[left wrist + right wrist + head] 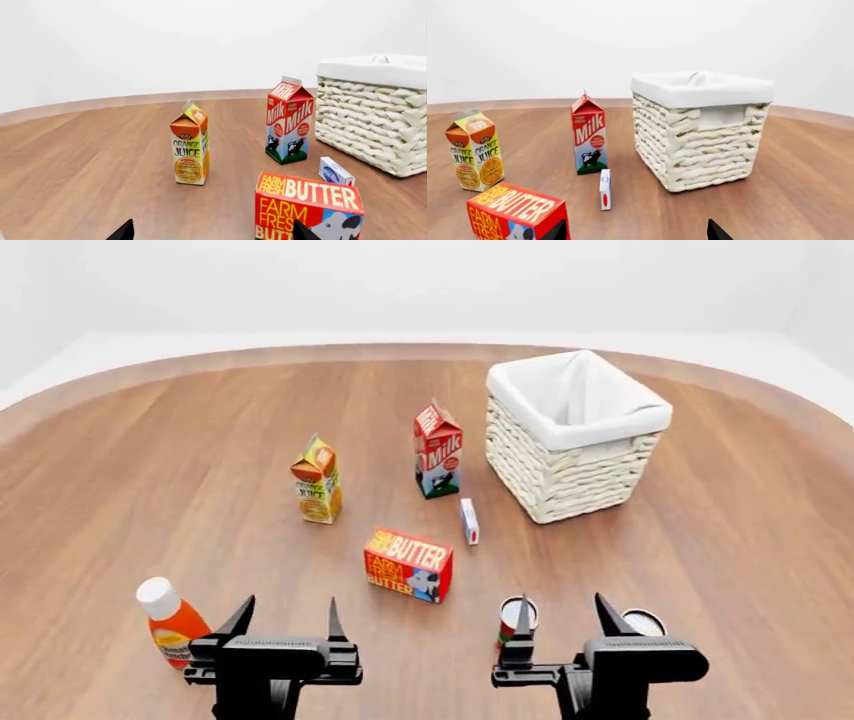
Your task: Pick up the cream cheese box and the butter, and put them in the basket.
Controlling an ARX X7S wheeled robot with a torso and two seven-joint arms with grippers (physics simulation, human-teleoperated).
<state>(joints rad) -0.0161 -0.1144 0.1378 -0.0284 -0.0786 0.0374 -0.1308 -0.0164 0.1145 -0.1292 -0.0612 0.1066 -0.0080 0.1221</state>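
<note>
The butter (408, 565) is a red and yellow box lettered "BUTTER", standing mid-table; it also shows as the butter (308, 206) and the butter (518, 212) in the wrist views. The cream cheese box (469, 521), small, thin and white, stands on edge between the butter and the basket (577, 436), and appears as the cream cheese box (335, 171) and the cream cheese box (604, 189). The white wicker basket (702, 130) sits far right. My left gripper (283, 621) and right gripper (566, 617) both hover open near the front edge, holding nothing.
An orange juice carton (316, 480) and a red milk carton (437, 450) stand behind the butter. An orange bottle with a white cap (170, 622) stands by the left gripper. Two cans (515, 618) (642, 622) stand near the right gripper.
</note>
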